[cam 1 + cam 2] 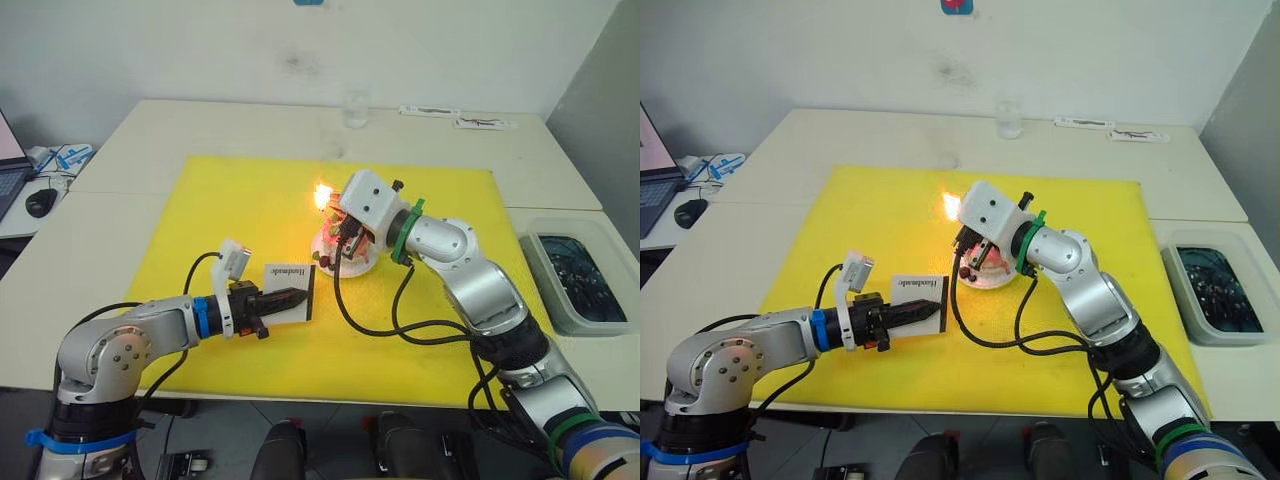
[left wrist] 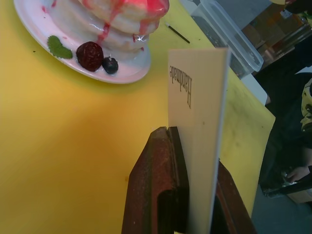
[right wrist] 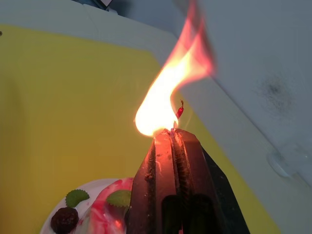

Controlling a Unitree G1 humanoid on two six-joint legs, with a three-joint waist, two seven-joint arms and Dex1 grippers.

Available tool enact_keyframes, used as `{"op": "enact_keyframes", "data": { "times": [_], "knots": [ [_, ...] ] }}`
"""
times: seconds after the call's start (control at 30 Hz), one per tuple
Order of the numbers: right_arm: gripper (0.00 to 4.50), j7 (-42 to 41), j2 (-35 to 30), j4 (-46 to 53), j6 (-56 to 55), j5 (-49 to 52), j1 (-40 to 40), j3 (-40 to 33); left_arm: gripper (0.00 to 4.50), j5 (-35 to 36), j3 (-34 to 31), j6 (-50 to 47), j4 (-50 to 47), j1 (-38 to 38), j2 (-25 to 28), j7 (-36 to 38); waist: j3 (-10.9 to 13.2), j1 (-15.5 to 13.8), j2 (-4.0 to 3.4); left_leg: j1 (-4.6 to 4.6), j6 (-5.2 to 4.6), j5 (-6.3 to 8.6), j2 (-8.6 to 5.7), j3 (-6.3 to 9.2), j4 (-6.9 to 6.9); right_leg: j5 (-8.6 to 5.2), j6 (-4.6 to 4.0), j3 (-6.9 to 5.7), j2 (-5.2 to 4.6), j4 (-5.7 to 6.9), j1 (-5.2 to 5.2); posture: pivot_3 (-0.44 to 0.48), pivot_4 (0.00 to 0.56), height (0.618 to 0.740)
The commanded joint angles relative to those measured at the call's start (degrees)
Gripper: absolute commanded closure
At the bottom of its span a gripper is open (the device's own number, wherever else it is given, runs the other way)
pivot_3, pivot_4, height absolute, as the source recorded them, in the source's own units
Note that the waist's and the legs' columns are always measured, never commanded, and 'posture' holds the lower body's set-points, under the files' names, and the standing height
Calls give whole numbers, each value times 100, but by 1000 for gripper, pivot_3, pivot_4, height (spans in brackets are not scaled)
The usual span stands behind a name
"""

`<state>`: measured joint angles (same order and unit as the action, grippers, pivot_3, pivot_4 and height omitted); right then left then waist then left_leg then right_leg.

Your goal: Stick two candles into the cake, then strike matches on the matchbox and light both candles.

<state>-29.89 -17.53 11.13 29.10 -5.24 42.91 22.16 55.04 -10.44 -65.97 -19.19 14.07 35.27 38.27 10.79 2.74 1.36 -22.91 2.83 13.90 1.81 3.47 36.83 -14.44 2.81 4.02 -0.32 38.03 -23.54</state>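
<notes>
A: What was the right gripper (image 3: 171, 132) doing at that moment?

B: Its fingers were pressed together on a match, and a tall flame (image 3: 168, 92) rose from the tips. A thin red wick-like tip showed just behind the flame; whether that was a candle could not be told. The gripper hung over the cake (image 1: 985, 268), which sat on its white plate (image 2: 127, 73) near the middle of the yellow mat (image 1: 250, 210).

A: And the left gripper (image 1: 285, 299)?

B: It was clamped on the matchbox (image 2: 197, 122), holding the white box on edge, the "Handmade" lettering facing the cake. The box stood just beside the plate, apart from it.

A: How should the lighting be done well?

B: The flame seemed large and close to the fingertips, so the match probably had little time left. It would be best to bring the flame to each candle's wick steadily, hold it there until it caught, and keep the gripper off the frosting.

A: How were the arms posed?

B: The right forearm reached in from the right, wrist bent so the fingers pointed toward the far side of the cake. The left arm lay low, stretched across the mat's near edge, fingers pointing toward the plate.
</notes>
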Motion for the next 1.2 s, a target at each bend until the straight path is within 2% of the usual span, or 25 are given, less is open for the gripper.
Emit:
{"op": "enact_keyframes", "data": {
  "times": [0.03, 1.2],
  "knots": [
    [4456, 59, 86, -47, -314, -136, 194, -51, 4500, 76, 6, 105, -159, 89, 11, 41, 0, 0, 0, 0, 0, 0, 0, 0, 0, 0, 0, 0, 0, 0, 0, 0, 150, 740],
    [4456, -41, 142, -352, -570, -508, 205, -134, 4500, 98, 78, 116, -131, 150, -20, 38, 0, 1, 0, 0, 0, 0, 0, 1, 0, 0, -1, 0, 0, 0, 0, 0, 150, 740]
  ]
}}
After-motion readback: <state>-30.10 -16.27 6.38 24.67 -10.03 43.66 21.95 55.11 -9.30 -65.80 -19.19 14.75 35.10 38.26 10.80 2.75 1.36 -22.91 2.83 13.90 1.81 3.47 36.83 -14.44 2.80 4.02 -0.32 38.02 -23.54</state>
